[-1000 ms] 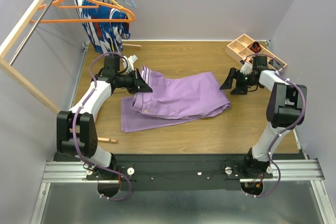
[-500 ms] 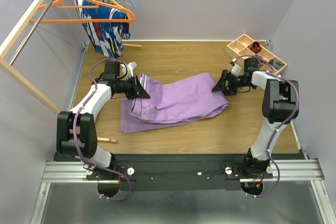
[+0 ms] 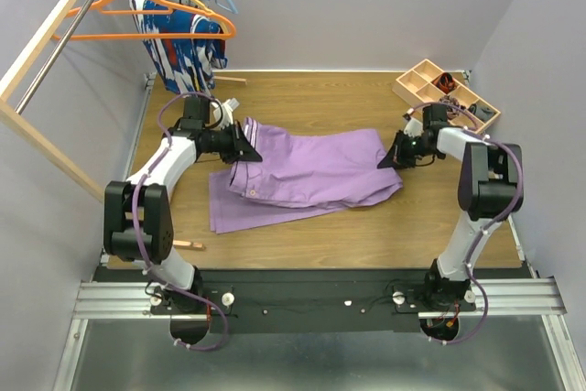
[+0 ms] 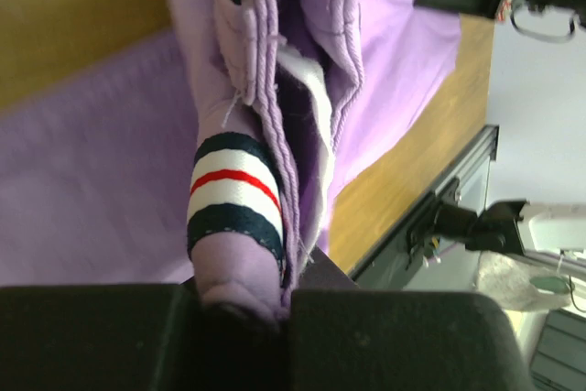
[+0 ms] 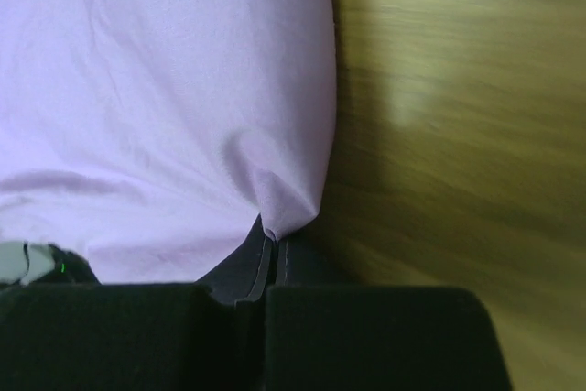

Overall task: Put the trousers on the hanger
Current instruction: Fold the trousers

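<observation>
While lilac trousers (image 3: 311,171) lie folded | left gripper (image 3: 248,151) pinches striped waistband | right gripper (image 3: 392,156) clamps hem

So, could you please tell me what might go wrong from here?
The right fingers pinch only a small tip of the lilac soft fabric trousers, which may slip out on lifting. The thin bright orange plastic hanger hangs beside a blue patterned garment, which could snag.
</observation>
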Motion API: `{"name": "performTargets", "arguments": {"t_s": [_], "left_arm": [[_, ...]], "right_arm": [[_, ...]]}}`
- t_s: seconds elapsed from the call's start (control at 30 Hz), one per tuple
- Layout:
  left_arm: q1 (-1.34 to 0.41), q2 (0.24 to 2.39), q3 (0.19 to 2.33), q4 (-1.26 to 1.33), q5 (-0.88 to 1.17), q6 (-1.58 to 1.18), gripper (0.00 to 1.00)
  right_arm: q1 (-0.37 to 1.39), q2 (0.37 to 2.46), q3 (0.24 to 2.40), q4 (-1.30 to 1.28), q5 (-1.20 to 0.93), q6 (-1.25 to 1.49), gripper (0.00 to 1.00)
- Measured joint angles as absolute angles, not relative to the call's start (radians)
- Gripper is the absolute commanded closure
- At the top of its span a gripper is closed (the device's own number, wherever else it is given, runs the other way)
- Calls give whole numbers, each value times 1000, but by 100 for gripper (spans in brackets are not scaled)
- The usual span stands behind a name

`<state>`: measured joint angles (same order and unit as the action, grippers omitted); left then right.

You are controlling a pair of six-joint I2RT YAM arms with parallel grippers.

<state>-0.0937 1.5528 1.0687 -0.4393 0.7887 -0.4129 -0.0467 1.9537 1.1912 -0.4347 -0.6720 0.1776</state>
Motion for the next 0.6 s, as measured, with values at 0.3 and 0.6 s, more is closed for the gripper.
{"name": "performTargets", "arguments": {"t_s": [0.3, 0.6], "left_arm": [[-161, 1766, 1311, -345, 805, -444, 100], [-267, 1794, 1309, -246, 826, -537, 100]], "right_arm": [[-114, 1738, 1172, -481, -307, 270, 99], [-150, 1723, 1167, -554, -73, 336, 67]]}}
